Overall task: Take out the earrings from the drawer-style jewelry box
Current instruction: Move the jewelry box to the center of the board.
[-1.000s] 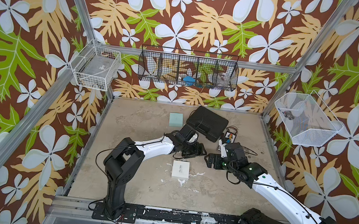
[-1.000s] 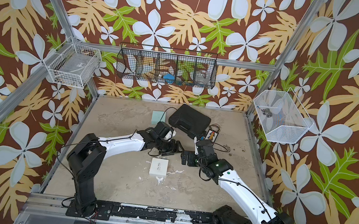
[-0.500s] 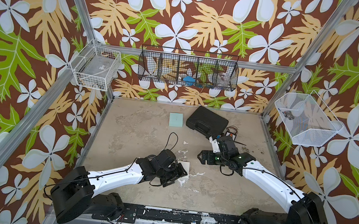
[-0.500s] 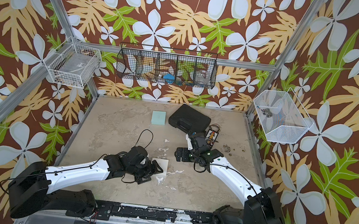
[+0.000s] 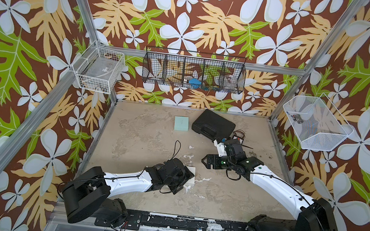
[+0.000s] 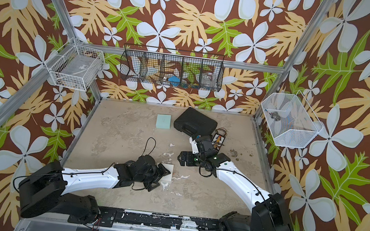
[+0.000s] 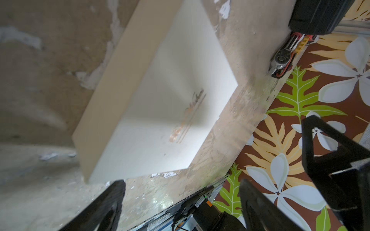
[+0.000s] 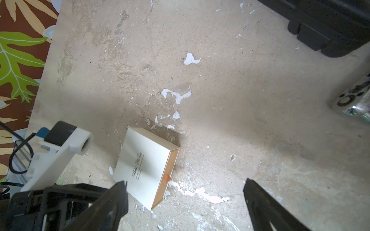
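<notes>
The jewelry box (image 5: 191, 176) is a flat cream box near the front middle of the table, also seen in a top view (image 6: 168, 173). Its drawer is pushed in, with an orange pull tab (image 8: 167, 177) on the side. The earrings are hidden. My left gripper (image 5: 188, 174) hovers at the box's left edge, open and empty. In the left wrist view the box (image 7: 160, 100) lies just ahead of that gripper (image 7: 181, 183). My right gripper (image 5: 204, 162) stands open and empty, a little behind and to the right of the box (image 8: 144, 166); its jaws (image 8: 185, 182) are wide apart.
A black case (image 5: 213, 125) and a pale green square pad (image 5: 181, 123) lie at the back. A small wired gadget (image 5: 238, 136) sits by the case. Wire baskets (image 5: 193, 73) hang on the walls. White paint chips (image 8: 176, 96) mark the table.
My left arm swung from beside the black case to the front, down over the cream box, and its jaws widened. The right gripper shifted slightly left.
</notes>
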`<state>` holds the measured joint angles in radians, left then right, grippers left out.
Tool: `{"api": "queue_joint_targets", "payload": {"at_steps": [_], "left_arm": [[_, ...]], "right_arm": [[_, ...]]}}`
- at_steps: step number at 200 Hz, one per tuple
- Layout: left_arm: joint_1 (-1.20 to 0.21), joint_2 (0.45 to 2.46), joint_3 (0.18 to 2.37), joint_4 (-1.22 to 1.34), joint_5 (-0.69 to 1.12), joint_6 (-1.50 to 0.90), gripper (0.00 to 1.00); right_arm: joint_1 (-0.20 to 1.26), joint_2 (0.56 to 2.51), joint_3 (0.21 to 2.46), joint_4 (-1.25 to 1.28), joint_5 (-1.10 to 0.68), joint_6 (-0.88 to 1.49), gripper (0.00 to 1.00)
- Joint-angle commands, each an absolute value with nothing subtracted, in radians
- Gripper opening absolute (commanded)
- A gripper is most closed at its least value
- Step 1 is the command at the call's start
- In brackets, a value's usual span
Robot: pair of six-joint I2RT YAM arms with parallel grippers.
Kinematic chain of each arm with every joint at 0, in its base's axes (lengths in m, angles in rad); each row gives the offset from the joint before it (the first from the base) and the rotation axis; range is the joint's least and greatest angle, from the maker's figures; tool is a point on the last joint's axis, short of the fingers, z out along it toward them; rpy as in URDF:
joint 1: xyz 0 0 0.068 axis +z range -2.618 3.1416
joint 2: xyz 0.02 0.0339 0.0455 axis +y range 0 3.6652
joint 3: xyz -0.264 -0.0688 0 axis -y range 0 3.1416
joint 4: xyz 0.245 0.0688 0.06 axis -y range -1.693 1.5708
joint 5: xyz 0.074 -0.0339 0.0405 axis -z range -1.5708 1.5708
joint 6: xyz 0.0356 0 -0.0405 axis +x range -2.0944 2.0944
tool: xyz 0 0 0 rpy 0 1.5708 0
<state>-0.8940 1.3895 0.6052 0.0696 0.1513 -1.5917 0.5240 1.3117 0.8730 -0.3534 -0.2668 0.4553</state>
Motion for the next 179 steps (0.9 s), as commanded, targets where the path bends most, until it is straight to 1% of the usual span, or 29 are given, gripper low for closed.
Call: {"api": "queue_joint_targets", "payload": {"at_steps": [1, 16, 48, 64, 82, 97, 131, 142, 159, 179], "left_arm": [[-0.87, 1.419, 0.633, 0.07, 0.103, -1.533, 0.9], [-0.839, 1.432, 0.666, 0.03, 0.083, -1.474, 0.9], [-0.785, 1.491, 0.75, -0.041, 0.089, -1.336, 0.89], [-0.768, 1.533, 0.782, -0.022, 0.117, -1.282, 0.88], [-0.758, 1.602, 0.831, -0.005, 0.164, -1.224, 0.86], [-0.756, 1.655, 0.889, -0.041, 0.162, -1.165, 0.85], [-0.757, 1.753, 1.016, -0.107, 0.124, -1.029, 0.78], [-0.756, 1.786, 1.055, -0.132, 0.136, -0.991, 0.76], [-0.756, 1.815, 1.074, -0.127, 0.172, -0.986, 0.72], [-0.756, 1.835, 1.072, -0.106, 0.208, -0.997, 0.7]], "right_arm": [[0.525, 1.291, 0.863, -0.376, -0.272, 0.446, 0.95], [0.525, 1.277, 0.852, -0.383, -0.268, 0.448, 0.94], [0.525, 1.247, 0.82, -0.392, -0.272, 0.461, 0.86], [0.531, 1.232, 0.811, -0.402, -0.267, 0.465, 0.81], [0.551, 1.218, 0.806, -0.427, -0.232, 0.465, 0.8], [0.565, 1.209, 0.8, -0.447, -0.203, 0.467, 0.78], [0.583, 1.175, 0.761, -0.463, -0.165, 0.499, 0.73], [0.588, 1.167, 0.744, -0.46, -0.16, 0.51, 0.7], [0.595, 1.162, 0.719, -0.454, -0.153, 0.522, 0.67], [0.597, 1.158, 0.693, -0.438, -0.147, 0.529, 0.65]]}}
